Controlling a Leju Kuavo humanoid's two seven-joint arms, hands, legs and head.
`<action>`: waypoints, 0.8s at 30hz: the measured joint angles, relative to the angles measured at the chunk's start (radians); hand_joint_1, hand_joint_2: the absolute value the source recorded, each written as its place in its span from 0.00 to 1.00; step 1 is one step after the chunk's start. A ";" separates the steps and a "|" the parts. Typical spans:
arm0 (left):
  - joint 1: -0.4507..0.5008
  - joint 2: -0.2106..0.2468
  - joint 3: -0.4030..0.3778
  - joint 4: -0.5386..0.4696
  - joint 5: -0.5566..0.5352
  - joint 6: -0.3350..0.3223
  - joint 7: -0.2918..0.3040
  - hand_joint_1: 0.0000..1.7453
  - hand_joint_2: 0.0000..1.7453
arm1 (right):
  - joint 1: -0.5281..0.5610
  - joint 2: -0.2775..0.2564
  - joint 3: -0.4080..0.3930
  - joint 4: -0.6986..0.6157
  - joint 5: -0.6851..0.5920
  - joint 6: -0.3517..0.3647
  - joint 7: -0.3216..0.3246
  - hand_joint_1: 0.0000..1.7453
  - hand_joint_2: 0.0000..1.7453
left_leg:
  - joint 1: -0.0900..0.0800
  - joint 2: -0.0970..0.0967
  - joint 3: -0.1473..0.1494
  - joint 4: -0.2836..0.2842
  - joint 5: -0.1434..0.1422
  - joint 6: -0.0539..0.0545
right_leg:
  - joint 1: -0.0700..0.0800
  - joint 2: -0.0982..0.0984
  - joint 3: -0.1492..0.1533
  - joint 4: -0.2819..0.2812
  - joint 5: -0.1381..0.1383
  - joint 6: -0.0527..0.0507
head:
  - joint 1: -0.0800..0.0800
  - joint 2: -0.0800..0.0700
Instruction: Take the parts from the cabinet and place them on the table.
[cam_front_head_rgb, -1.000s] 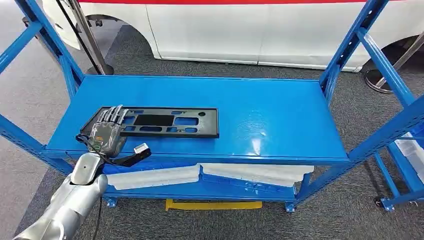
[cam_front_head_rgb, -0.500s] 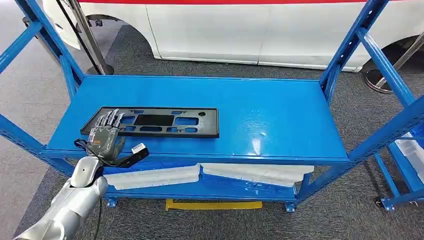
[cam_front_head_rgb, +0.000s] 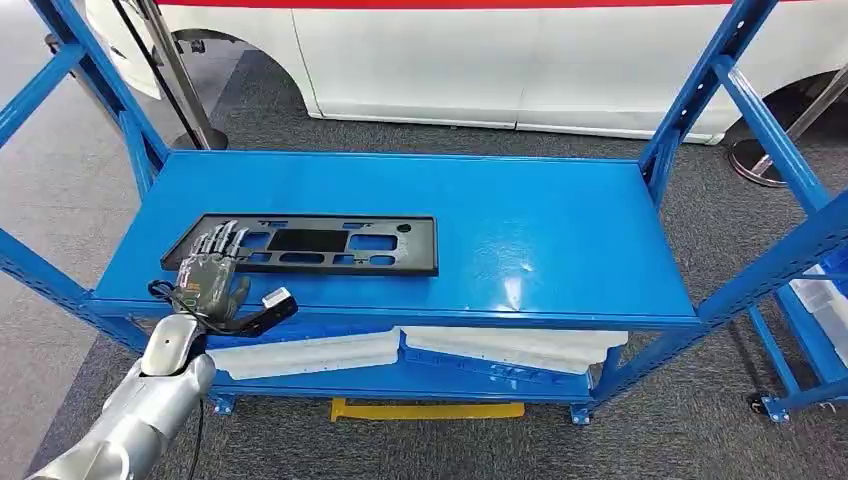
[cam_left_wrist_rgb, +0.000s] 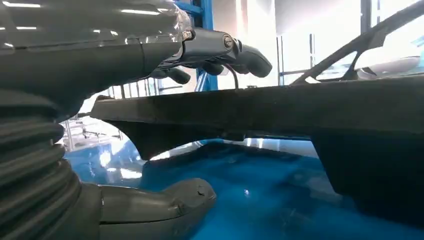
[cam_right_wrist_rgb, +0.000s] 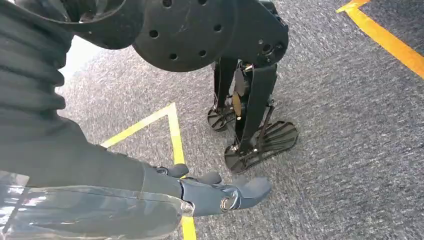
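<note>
So we're basically at the very start of this one. Our left hand (cam_front_head_rgb: 208, 278) sits at the near-left corner of the shelf (cam_front_head_rgb: 560, 230), roughly 8 o'clock from the shelf's middle, and it's working on the left end of the black panel (cam_front_head_rgb: 330, 245). In the left wrist view the fingers (cam_left_wrist_rgb: 235, 50) reach over the top of the panel edge (cam_left_wrist_rgb: 280, 107) while the thumb (cam_left_wrist_rgb: 165, 197) sits underneath, with a clear gap between thumb and panel. So we'd call that hand apart around the edge, not clamped yet: it brackets the part but doesn't grip it.

Our right hand (cam_right_wrist_rgb: 210, 192) hangs down over the grey carpet (cam_right_wrist_rgb: 350, 125), fingers loosely stretched out, holding nothing.

The panel itself lies flat on the blue shelf, long side running 9 to 3 o'clock, in the left half of the surface. It looks like nothing has been lifted so far. Below, on the lower shelf, we can see white parts (cam_front_head_rgb: 420, 350) at about 6 o'clock, untouched too.

What's left, as we judge it: close the grip, lift, carry it to the table, then come back for the rest. Pretty much everything.
</note>
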 joint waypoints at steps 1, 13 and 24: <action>0.000 0.000 0.000 0.001 0.000 0.000 0.000 0.20 1.00 | 0.000 0.000 0.000 0.000 0.000 0.000 0.000 0.00 1.00 | 0.000 0.000 0.000 0.000 0.000 0.000 | 0.000 0.000 0.000 0.000 0.000 0.000 | 0.000 0.000; -0.010 0.000 0.000 0.015 0.016 0.012 -0.011 1.00 1.00 | -0.001 0.000 0.000 0.000 0.001 -0.003 0.003 0.00 1.00 | 0.000 0.000 0.000 0.000 0.000 0.000 | 0.000 0.000 0.001 0.000 0.000 0.000 | 0.000 0.000; -0.029 0.000 0.000 0.038 0.028 0.012 -0.014 1.00 1.00 | -0.001 0.000 -0.002 0.001 0.000 -0.006 0.004 0.00 1.00 | 0.000 0.000 0.001 0.000 0.000 0.000 | 0.000 0.000 0.001 0.000 0.000 0.000 | 0.000 0.000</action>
